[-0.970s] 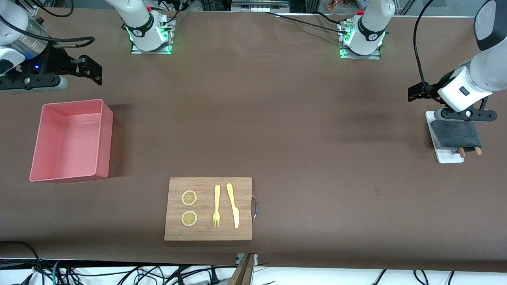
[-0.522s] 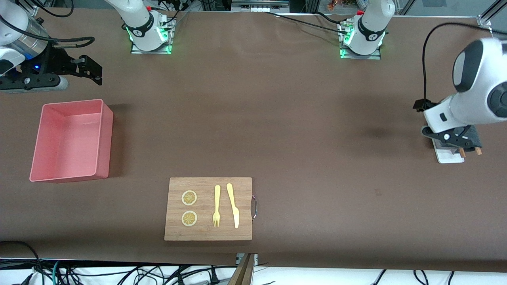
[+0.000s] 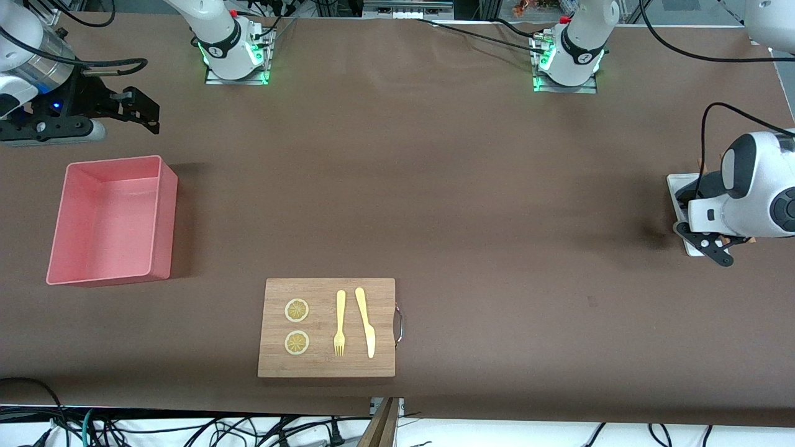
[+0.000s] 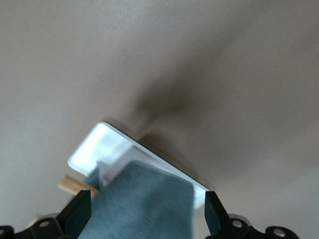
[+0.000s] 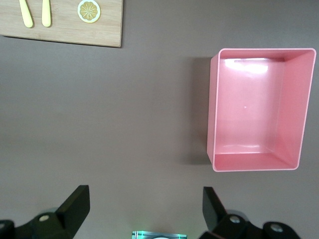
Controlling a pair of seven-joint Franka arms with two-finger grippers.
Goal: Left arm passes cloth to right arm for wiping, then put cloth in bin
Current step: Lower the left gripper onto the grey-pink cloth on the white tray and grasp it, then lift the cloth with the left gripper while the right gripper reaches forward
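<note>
Mostly hidden: grey cloth (image 4: 144, 204) on white tray (image 4: 99, 142), under spread left gripper (image 4: 144, 216). Right gripper (image 5: 144, 209) spread, waits at 12 o'clock from smooth pink bin (image 3: 112, 220).

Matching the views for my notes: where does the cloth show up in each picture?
Front view: the cloth is hidden under the left gripper, which is low over the white tray.
Left wrist view: the grey cloth lies on the tray, between the open fingers.
Right wrist view: not in it.
Shared landmark: the white tray.
</note>
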